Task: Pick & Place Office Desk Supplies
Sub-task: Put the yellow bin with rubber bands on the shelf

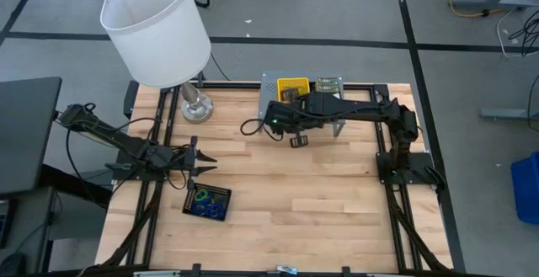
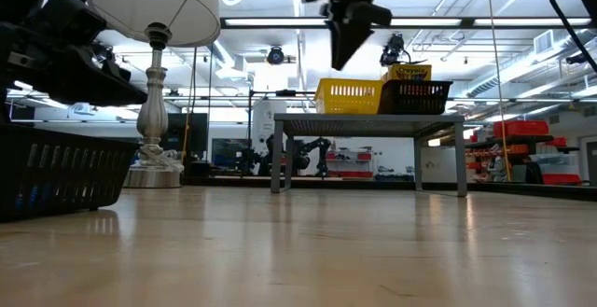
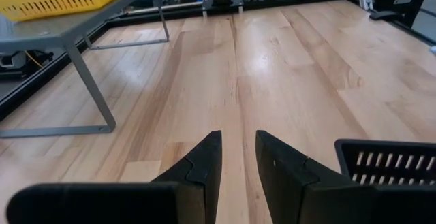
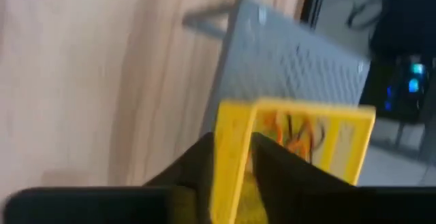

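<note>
The yellow tray sits on the grey shelf. The right gripper moves in the air above and in front of the tray, jaws part open. The left gripper waits beside the black tray, jaws slightly apart, empty.

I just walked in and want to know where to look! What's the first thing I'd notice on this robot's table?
The big white-shaded lamp at the table's far left corner stands out most. Next, the bright yellow tray on the grey metal shelf at the far edge, where the right gripper is in the air near the tray. Nearer the front sits a black mesh tray with coloured rubber bands inside, right beside the left gripper.
</note>
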Controlling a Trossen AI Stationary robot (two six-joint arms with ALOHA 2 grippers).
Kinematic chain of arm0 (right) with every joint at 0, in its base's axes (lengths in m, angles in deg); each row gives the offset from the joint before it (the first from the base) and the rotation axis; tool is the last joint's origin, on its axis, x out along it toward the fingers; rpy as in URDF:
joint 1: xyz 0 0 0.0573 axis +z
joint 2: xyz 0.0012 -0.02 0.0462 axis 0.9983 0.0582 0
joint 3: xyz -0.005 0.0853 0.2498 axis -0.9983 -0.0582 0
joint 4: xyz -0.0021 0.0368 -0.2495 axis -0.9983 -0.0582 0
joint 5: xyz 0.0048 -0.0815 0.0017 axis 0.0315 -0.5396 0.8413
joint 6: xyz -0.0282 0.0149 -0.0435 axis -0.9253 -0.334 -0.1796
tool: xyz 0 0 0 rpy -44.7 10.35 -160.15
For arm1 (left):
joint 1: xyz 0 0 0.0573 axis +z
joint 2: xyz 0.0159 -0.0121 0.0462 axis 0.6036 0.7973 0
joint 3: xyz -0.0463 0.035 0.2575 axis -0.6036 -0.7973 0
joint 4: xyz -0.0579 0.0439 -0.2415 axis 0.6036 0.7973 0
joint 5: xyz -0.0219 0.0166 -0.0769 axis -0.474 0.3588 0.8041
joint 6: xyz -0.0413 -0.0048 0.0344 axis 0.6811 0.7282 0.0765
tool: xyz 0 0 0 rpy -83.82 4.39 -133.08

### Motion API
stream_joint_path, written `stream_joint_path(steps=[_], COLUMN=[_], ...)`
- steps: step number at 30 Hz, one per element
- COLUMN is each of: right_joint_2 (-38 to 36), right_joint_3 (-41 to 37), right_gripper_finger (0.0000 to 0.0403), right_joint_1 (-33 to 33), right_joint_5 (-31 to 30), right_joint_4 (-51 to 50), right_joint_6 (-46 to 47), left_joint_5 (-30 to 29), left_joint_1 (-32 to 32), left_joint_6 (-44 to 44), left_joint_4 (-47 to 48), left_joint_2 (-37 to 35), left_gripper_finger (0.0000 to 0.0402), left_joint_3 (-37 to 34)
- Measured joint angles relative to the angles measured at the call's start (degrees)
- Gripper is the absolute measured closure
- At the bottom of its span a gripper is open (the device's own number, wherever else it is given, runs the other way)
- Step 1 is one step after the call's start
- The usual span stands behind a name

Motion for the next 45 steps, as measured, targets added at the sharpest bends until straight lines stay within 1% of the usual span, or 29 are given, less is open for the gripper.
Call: stream_joint_path(steps=[2, 4, 5, 8, 10, 13, 19, 23, 27, 33, 37, 41, 45], right_joint_2=[0.00, 0.00, 0.00, 0.00, 0.00, 0.41, 3.12, 4.80, 5.20, 4.96, 4.90, 4.90, 4.85], right_joint_3=[0.00, 0.00, 0.00, 0.00, 0.00, 0.01, -0.02, -0.02, 0.00, 0.00, 0.00, 0.48, 3.24], right_gripper_finger=[0.0321, 0.0373, 0.0387, 0.0397, 0.0399, 0.0400, 0.0401, 0.0402, 0.0402, 0.0402, 0.0401, 0.0388, 0.0364], right_joint_1=[-0.21, -1.11, -1.82, -3.93, -5.43, -7.71, -11.20, -11.90, -11.63, -10.46, -9.35, -7.81, -5.88], right_joint_5=[1.75, 4.11, 4.95, 5.54, 6.82, 10.78, 13.21, 11.64, 8.25, 6.74, 4.11, 2.87, 2.93], right_joint_4=[3.14, 6.40, 7.79, 11.64, 12.84, 15.16, 14.20, 13.35, 12.46, 12.37, 12.53, 11.68, 8.11], right_joint_6=[-2.63, -4.95, -5.88, -8.62, -10.60, -12.41, -15.19, -15.48, -15.21, -14.86, -14.67, -14.93, -12.27], left_joint_5=[0.00, 0.00, 0.00, 0.00, 0.00, 0.00, -0.02, -0.02, -0.02, 0.00, 0.00, 0.00, 0.00], left_joint_1=[-0.02, -0.02, 0.00, 0.00, -0.02, 0.00, -0.02, 0.00, 0.00, -0.01, 0.00, 0.00, -0.01], left_joint_6=[-0.10, -0.10, -0.10, -0.10, -0.10, -0.10, -0.10, 0.00, 0.10, 0.06, 0.05, 0.05, 0.07], left_joint_4=[-0.53, -0.59, -0.57, -0.61, -0.63, -0.63, -0.89, -1.27, -1.19, -1.03, -1.01, -0.98, -0.94], left_joint_2=[-0.02, -0.02, -0.02, -0.02, -0.02, -0.02, -0.01, 0.00, 0.00, 0.00, 0.00, 0.00, 0.00], left_gripper_finger=[0.0303, 0.0303, 0.0303, 0.0303, 0.0303, 0.0303, 0.0303, 0.0303, 0.0303, 0.0303, 0.0303, 0.0303, 0.0303], left_joint_3=[0.00, -0.02, -0.02, -0.02, -0.04, -0.04, -0.07, -0.07, -0.09, -0.09, -0.11, -0.11, -0.11])
